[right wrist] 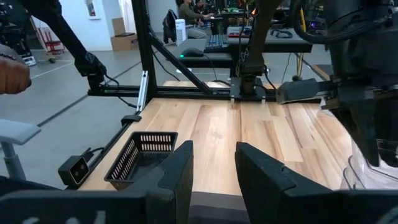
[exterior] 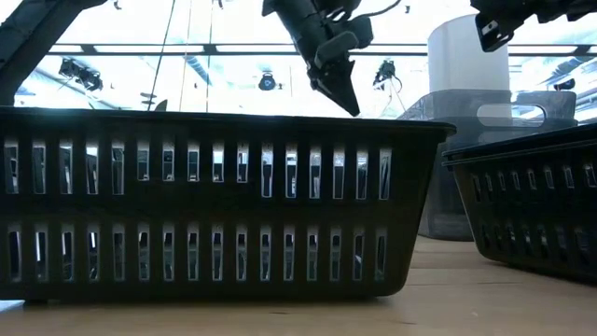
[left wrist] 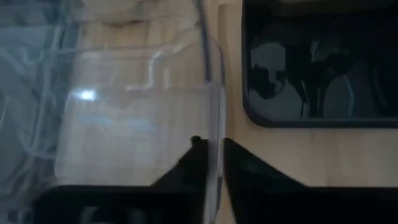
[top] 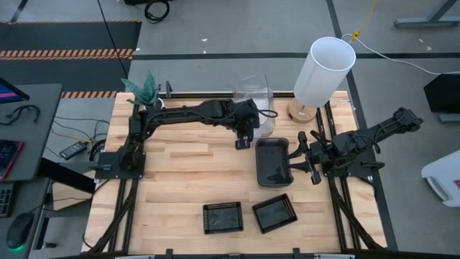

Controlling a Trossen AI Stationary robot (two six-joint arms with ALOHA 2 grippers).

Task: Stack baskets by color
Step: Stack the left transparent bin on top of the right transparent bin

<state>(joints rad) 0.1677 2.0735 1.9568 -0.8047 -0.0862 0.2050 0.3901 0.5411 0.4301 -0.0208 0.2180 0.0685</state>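
A clear basket (top: 253, 97) (left wrist: 137, 118) stands at the table's far middle. My left gripper (top: 244, 140) (left wrist: 216, 152) (exterior: 340, 93) slants down onto its edge nearest the smoky dark-grey basket (top: 273, 162) (left wrist: 317, 68), which lies flat on the table beside it. Two black mesh baskets (top: 223, 217) (top: 274, 213) sit apart near the front edge, and they fill the low view (exterior: 215, 215) (exterior: 532, 205). My right gripper (top: 300, 155) (right wrist: 213, 165) waits open and empty at the table's right, pointing level across it. My left gripper has the clear basket's side wall (left wrist: 212, 112) between its two fingers, one finger (left wrist: 198, 155) inside the basket and the other (left wrist: 239, 158) outside. The fingers come slanting down from above. The wall stands upright in the narrow gap.
A white cylindrical lamp (top: 323, 72) (exterior: 466, 56) stands at the far right, close behind the baskets. A small potted plant (top: 144, 90) is at the far left corner. Bare wood (top: 187, 169) lies in the table's left middle.
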